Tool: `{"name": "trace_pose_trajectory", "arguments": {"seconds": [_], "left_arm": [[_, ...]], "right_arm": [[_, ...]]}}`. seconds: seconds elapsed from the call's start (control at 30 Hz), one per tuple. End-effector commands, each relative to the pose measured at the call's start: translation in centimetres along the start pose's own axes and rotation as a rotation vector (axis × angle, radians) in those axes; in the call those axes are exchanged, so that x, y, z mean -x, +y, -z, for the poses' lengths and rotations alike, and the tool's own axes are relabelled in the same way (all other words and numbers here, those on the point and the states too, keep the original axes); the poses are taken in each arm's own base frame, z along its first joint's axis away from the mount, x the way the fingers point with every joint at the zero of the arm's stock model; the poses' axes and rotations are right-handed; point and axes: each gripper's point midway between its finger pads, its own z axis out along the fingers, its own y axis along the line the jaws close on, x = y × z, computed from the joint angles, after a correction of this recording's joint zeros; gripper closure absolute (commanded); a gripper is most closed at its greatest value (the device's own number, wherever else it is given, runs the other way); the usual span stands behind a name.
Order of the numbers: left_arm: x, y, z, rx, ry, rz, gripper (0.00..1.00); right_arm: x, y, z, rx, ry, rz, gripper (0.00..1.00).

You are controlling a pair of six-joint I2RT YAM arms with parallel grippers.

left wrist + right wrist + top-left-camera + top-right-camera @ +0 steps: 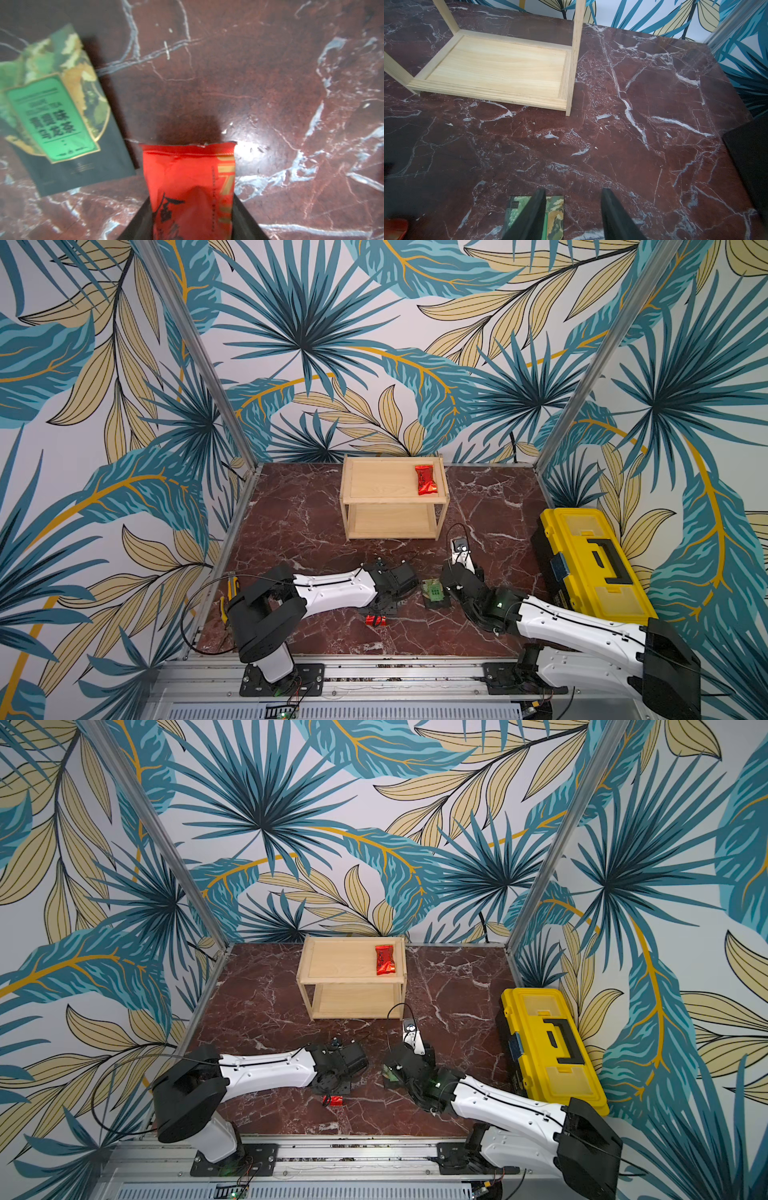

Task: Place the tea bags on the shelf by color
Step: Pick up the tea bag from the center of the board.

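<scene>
The red tea bag is glossy, creased foil, oblong, with dark brush script and gold lettering. The left gripper has it between its 2 dark tapered fingers, which lie against both long sides. Its long axis runs along the fingers, and its crimped flat end sticks out past the fingertips. In a top view it shows only as a small red patch under the wrist, low over the front of the veined maroon marble tabletop.

One green tea bag lies flat on the marble just beside it, squarish and matt, with a mint label, gold patches and a dark border, set askew. The right gripper hangs near another green tea bag, farther right, with its jaws apart and bare marble showing between them. One finger overlaps the packet (whether it touches is unclear).

The other red tea bag lies on the top board of the shelf at its right end, with its long axis running front to back. The shelf is pale, grained wood with rimmed boards and square posts. The lower board holds nothing. A yellow plastic toolbox sits at the right.
</scene>
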Motion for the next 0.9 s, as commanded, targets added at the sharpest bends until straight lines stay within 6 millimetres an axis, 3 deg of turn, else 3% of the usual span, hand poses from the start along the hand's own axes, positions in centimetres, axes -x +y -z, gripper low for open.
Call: {"name": "trace_pose_trajectory", "arguments": {"seconds": [0.0, 0.1, 0.3, 0.57, 0.73, 0.87], "left_arm": [[0.8, 0.9, 1.8, 0.025, -0.032, 0.007, 0.50], [1.5, 0.6, 3.8, 0.010, -0.050, 0.007, 0.50], [4.9, 0.9, 10.7, 0.008, -0.130, -0.026, 0.50], [13.8, 1.6, 19.7, -0.030, -0.349, -0.033, 0.49], [19.5, 1.8, 21.9, -0.031, -0.413, -0.032, 0.49], [23.7, 2.7, 22.2, -0.008, -0.442, -0.034, 0.49]], "right_arm": [[-0.1, -0.8, -0.2, -0.045, -0.010, 0.031, 0.52], [0.0, -1.1, -0.1, -0.055, -0.016, 0.036, 0.52], [0.3, -1.2, -0.1, -0.067, -0.022, 0.043, 0.52], [0.5, -0.7, -0.3, -0.055, -0.027, 0.049, 0.52], [1.7, 0.3, -0.4, -0.023, -0.063, 0.045, 0.51], [2.1, 1.3, -1.2, -0.036, -0.059, 0.079, 0.51]]}}
